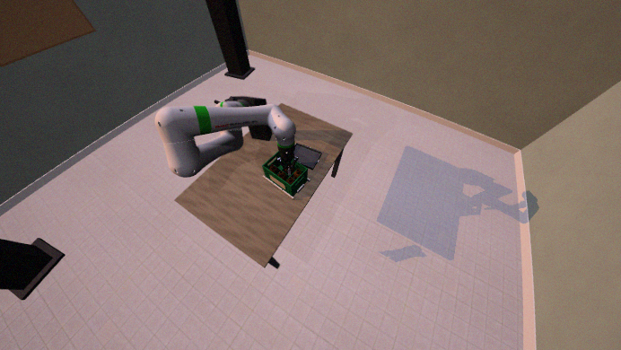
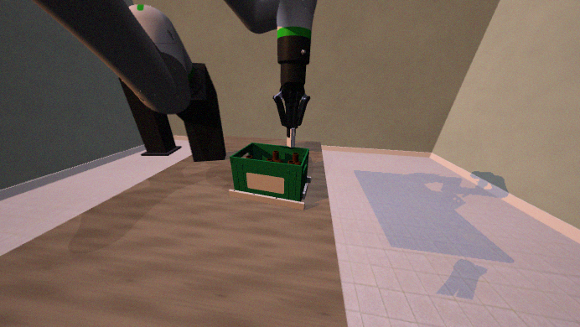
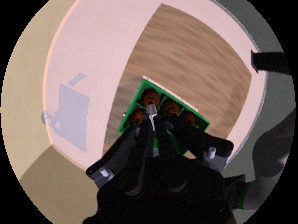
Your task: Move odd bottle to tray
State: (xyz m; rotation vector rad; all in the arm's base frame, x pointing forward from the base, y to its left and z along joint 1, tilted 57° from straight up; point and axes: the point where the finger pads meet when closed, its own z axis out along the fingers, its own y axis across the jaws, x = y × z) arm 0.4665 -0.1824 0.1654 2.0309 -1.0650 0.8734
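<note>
While the white six-joint arm with green bands [image 1: 188, 130] reaches out over the brown wood-grain bench [image 2: 176, 235], its black two-finger hand [image 2: 292, 136] points straight down, just above the far rim of the green plastic crate [image 2: 268, 178]. Hand state: fingers [image 2: 293, 135] drawn together to a narrow tip, nothing between them; no bottle is gripped.

Crate: stands on a pale flat base board [image 2: 268, 199] near the bench's far right part. A tan rectangular label panel [image 2: 265, 183] is on the side facing the exterior camera.

Bottles: brown bottle necks [image 2: 276, 156] show above the crate rim in the exterior view, and orange-brown bottle tops [image 3: 172, 108] show inside the crate in the wrist view. All visible bottles stand in the crate. The frames are too coarse to count all five or to tell which neck differs in thickness.

Wrist view: the closed fingertips sit over the crate's cells, close to the bottle tops; contact cannot be judged.

Tray: dark flat rectangular tray [image 1: 307, 156] lies on the bench just beside the crate, on its far side in the top view. No bottle stands on it.

Bench: a dark leg [image 1: 337, 165] shows at the far corner.
</note>
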